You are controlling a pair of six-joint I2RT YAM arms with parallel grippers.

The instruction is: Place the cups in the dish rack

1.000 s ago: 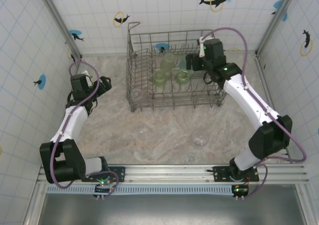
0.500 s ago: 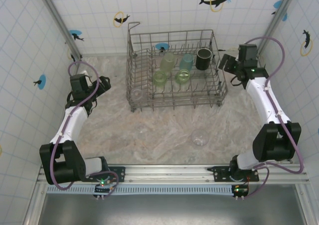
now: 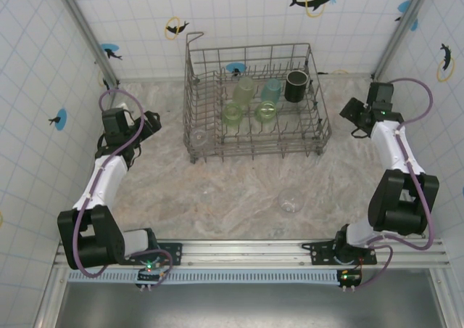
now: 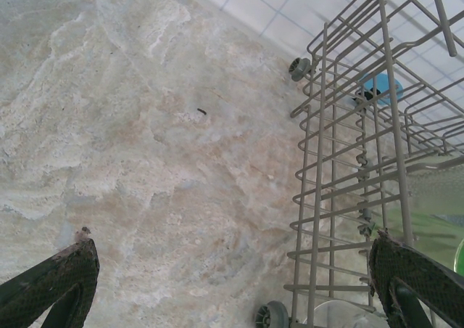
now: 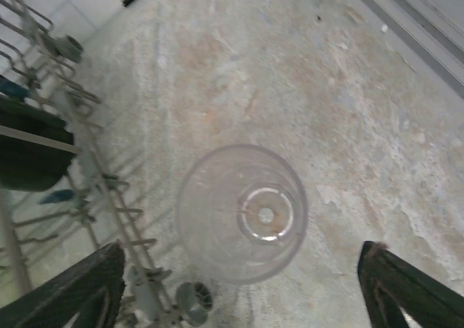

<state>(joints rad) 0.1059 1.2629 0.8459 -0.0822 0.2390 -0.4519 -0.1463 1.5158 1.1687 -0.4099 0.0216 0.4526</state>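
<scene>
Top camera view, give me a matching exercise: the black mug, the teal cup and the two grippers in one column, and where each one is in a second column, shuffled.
1. black mug
2. teal cup
3. left gripper
4. right gripper

A. open, left of the dish rack
B. far right corner of the rack
C. open, over a clear glass right of the rack
D. in the rack, between the mug and a green tumbler

Pairs: 1-B, 2-D, 3-A, 4-C

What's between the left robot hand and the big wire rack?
Just bare table. The top view shows nothing between the left gripper and the dish rack.
</scene>
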